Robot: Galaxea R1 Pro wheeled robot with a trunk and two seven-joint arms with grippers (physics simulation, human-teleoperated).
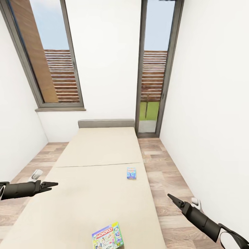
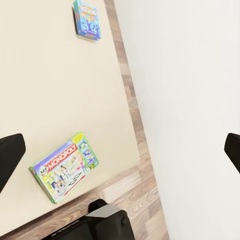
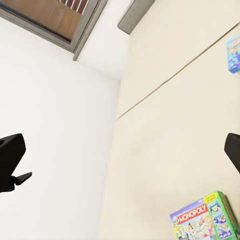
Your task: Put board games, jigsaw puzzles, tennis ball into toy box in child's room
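I'm facing the bed (image 1: 100, 155) lengthwise, its grey headboard (image 1: 105, 123) at the far end under the windows. Two board games lie flat on the beige mattress: the green-edged Monopoly box (image 1: 108, 236) near me and the small light blue box (image 1: 131, 173) farther up toward the right edge. My left gripper (image 1: 52, 185) and right gripper (image 1: 172, 199) hover on either side, both spread wide and grasping nothing.

Bed (image 1: 97, 162): mattress surface broadly unobstructed, interrupted by two board games (image 1: 131, 173) (image 1: 108, 236) lying well apart. Floor strips (image 1: 159, 173) alongside bounded by white walls (image 1: 211, 121).
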